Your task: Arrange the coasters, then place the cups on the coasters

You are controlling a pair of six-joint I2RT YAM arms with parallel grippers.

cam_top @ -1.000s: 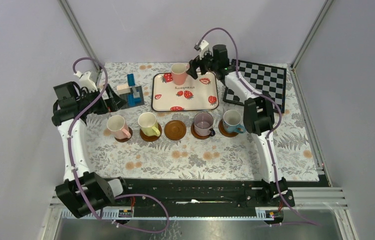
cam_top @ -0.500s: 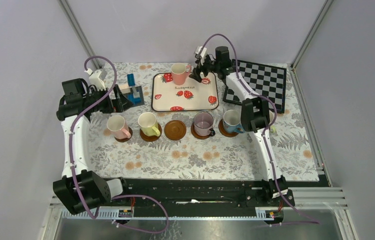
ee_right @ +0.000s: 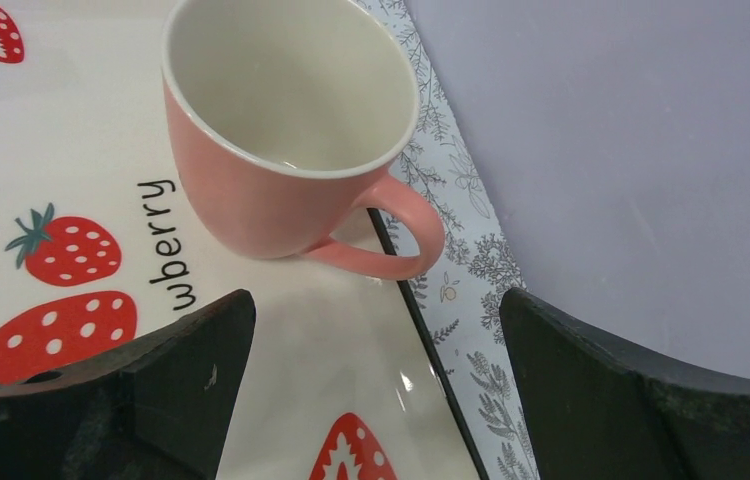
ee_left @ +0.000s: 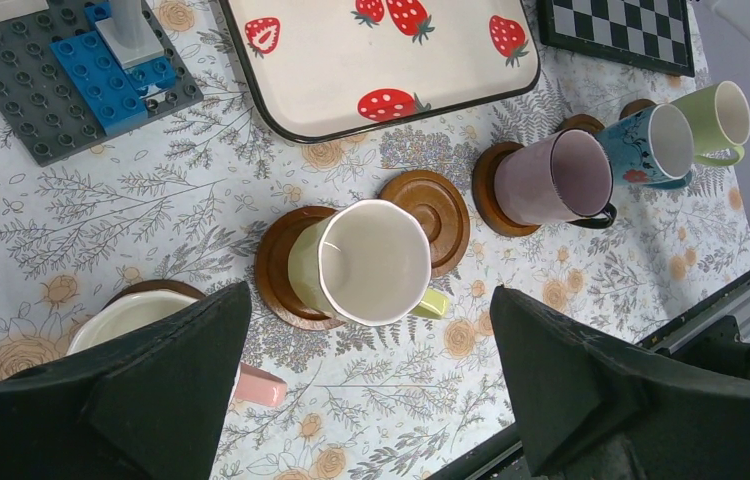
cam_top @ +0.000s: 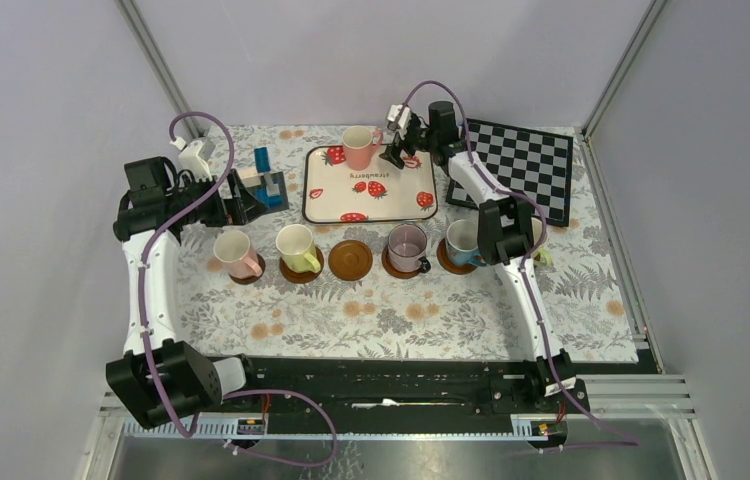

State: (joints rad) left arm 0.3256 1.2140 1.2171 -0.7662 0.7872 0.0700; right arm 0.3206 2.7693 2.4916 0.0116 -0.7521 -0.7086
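On the strawberry tray [cam_top: 396,200] stands a pink cup [cam_top: 358,147] [ee_right: 281,150], handle to the right. My right gripper [cam_top: 397,153] [ee_right: 373,300] is open just right of it, the handle ahead of its spread fingers [ee_right: 151,390] and untouched. Along the table's middle, a pale pink cup [cam_top: 236,252] [ee_left: 121,315], yellow-green cup [cam_top: 297,247] [ee_left: 366,260], mauve cup [cam_top: 407,245] [ee_left: 561,175] and blue cup [cam_top: 464,240] [ee_left: 656,145] each stand on coasters. One coaster [cam_top: 351,259] [ee_left: 436,205] is bare. A green cup [ee_left: 719,118] stands beyond the blue one. My left gripper [cam_top: 234,208] [ee_left: 369,295] hangs open, holding nothing.
A black-and-white chessboard [cam_top: 521,165] [ee_left: 621,30] lies at the back right. A grey brick plate with blue bricks [cam_top: 266,187] [ee_left: 61,80] sits left of the tray. The right forearm [cam_top: 496,230] crosses over the row's right end. Grey walls close in the back and sides.
My right gripper has dropped and shifted a little, settling beside the pink cup's handle. The left arm shifted slightly at first, then held still.
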